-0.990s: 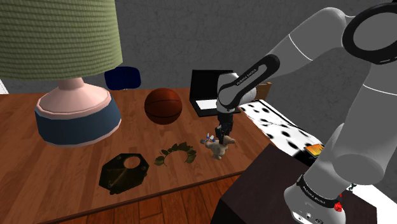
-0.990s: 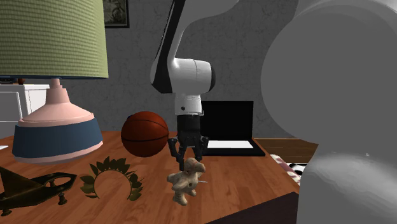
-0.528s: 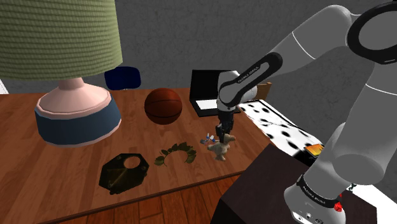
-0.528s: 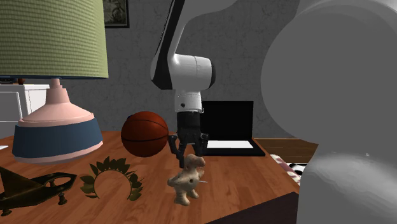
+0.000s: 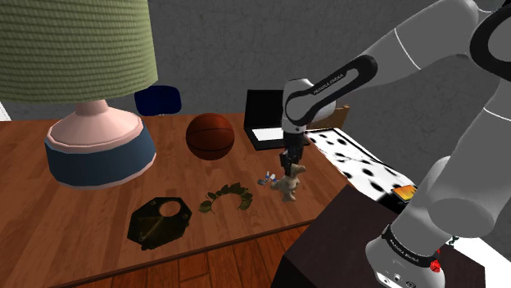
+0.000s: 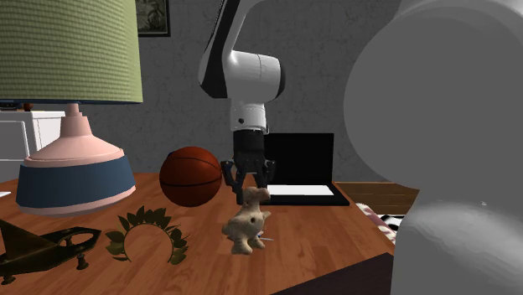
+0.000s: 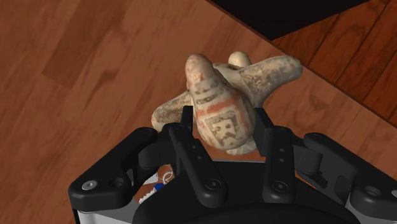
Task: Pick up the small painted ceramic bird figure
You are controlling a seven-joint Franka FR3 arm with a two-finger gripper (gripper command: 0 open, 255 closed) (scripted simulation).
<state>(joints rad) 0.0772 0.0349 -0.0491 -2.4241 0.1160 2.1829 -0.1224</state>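
Checking the wrist view first: both fingers (image 7: 262, 137) press against the bird (image 7: 222, 83), one on each flank, over its red-and-dark painted bands. I log the gripper (image 7: 224, 124) as clamped on it. The bird is tan and mottled, and its limbs stick out past the fingertips. Wood grain of the table (image 7: 76, 57) lies beneath.

Second exterior view: the gripper (image 6: 250, 191) points straight down and the bird (image 6: 245, 225) hangs from its tips by the upper end. I can't tell for certain whether its base is off the table (image 6: 318, 226). The ball (image 6: 191, 176) sits behind, toward that view's left. The open laptop (image 6: 302, 168) is behind, toward its right.

Shoulder view: gripper (image 5: 289, 168) and bird (image 5: 287, 188) are near the edge of the table (image 5: 90, 204) closest to the stand (image 5: 344, 245). A small blue-and-white thing (image 5: 266, 177) lies just beside the bird. The wreath (image 5: 228, 196) is further toward that view's left, then a dark flat plate (image 5: 160, 221). The lamp (image 5: 98, 147) stands well apart, far left.
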